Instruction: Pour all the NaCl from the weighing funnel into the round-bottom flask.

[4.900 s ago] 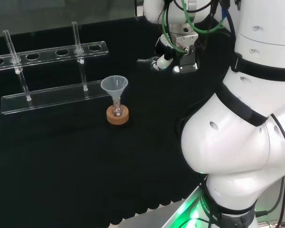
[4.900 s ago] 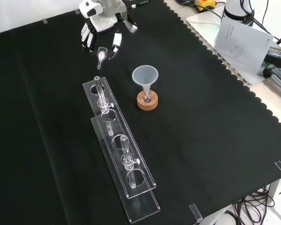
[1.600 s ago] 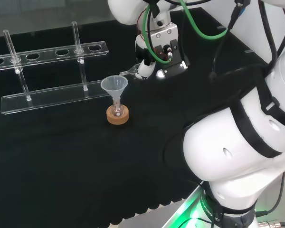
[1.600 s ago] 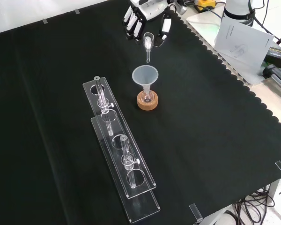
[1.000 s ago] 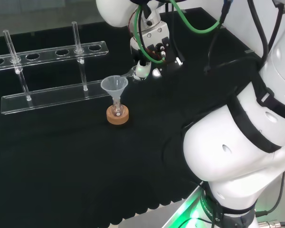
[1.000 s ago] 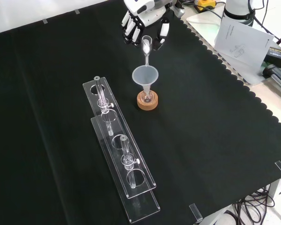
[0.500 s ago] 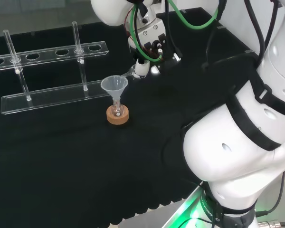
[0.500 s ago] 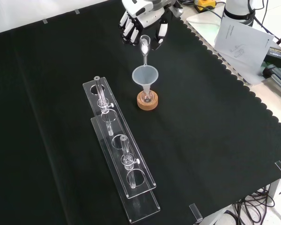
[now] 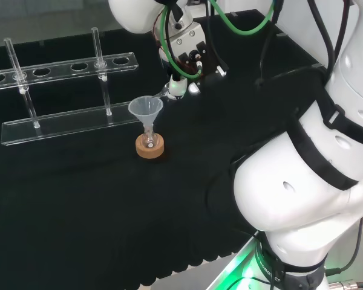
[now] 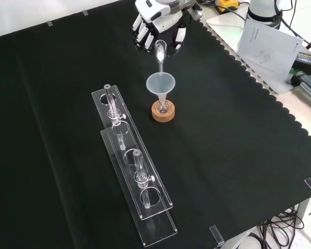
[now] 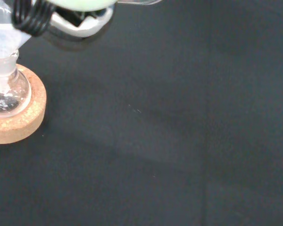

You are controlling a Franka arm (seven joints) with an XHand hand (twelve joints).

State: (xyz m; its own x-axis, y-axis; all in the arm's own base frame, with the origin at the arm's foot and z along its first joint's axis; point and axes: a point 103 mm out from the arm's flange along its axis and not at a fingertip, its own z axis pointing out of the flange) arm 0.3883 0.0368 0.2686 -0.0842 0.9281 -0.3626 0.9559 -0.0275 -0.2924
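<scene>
A small round-bottom flask point(image 10: 163, 106) sits on a cork ring point(image 10: 163, 112) with a clear plastic funnel point(image 10: 160, 84) in its neck. The hand point(image 10: 154, 22) is shut on a glass weighing funnel point(image 10: 159, 51), tilted with its stem pointing down into the plastic funnel's mouth. White grains show inside the weighing funnel. In the head view the hand point(image 9: 183, 51) is just right of the plastic funnel point(image 9: 146, 109), and the weighing funnel point(image 9: 168, 90) reaches its rim. The wrist view shows the flask point(image 11: 4, 92) on its cork ring point(image 11: 20, 120), with some white grains at its bottom.
A clear two-tier acrylic rack point(image 10: 132, 174) with two glass tubes stands left of the flask in the front view, and in the head view the rack point(image 9: 66, 115) lies behind and left. Papers point(image 10: 269, 44) lie off the cloth's scalloped edge at the front view's upper right.
The hand carried the weighing funnel from the cloth's far side over to the plastic funnel. It has held the stem tilted down into the funnel's mouth over the last second.
</scene>
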